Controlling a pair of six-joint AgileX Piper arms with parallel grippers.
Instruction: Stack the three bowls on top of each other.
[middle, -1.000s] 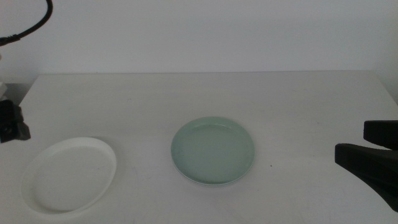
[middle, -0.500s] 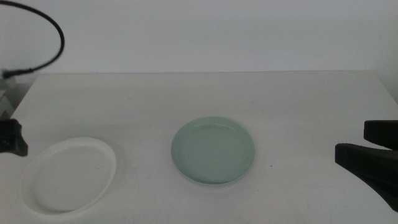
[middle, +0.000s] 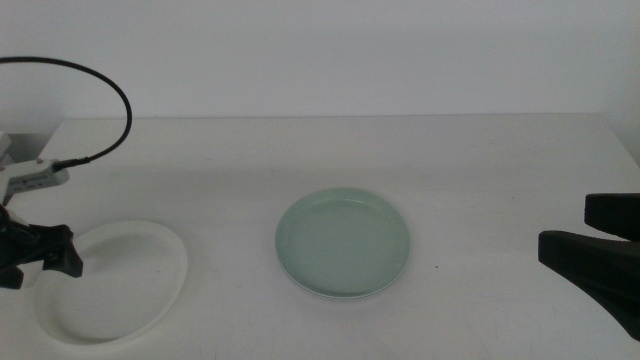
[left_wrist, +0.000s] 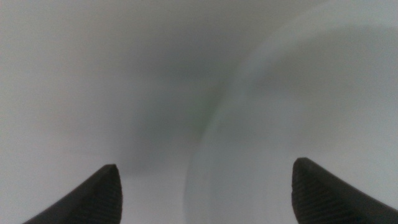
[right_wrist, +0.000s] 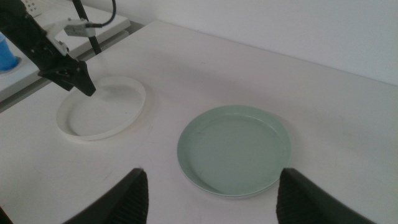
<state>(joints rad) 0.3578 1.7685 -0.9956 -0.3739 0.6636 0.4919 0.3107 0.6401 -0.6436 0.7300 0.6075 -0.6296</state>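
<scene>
The white bowl (middle: 112, 280) lies at the table's front left. The pale mint green bowl (middle: 342, 241) sits at the centre. A paler rim (middle: 340, 294) shows under its near edge and looks like the light grey bowl beneath it. My left gripper (middle: 35, 262) is open and low at the white bowl's left rim. In the left wrist view its jaws stand wide apart (left_wrist: 204, 165), with the blurred white bowl (left_wrist: 311, 93) between them. My right gripper (middle: 590, 238) waits open at the right edge. Its wrist view (right_wrist: 211, 174) shows the green bowl (right_wrist: 233, 148), the white bowl (right_wrist: 102, 107) and the left gripper (right_wrist: 74, 78).
The white table (middle: 480, 170) ends at a white wall behind. A black cable (middle: 112, 92) arcs above the left arm. In the right wrist view a side shelf holds a blue object (right_wrist: 6, 53) beyond the table's left edge.
My left gripper has come forward and down to the white bowl's left rim, with its cable swinging in. The right gripper and both visible bowls have not moved.
</scene>
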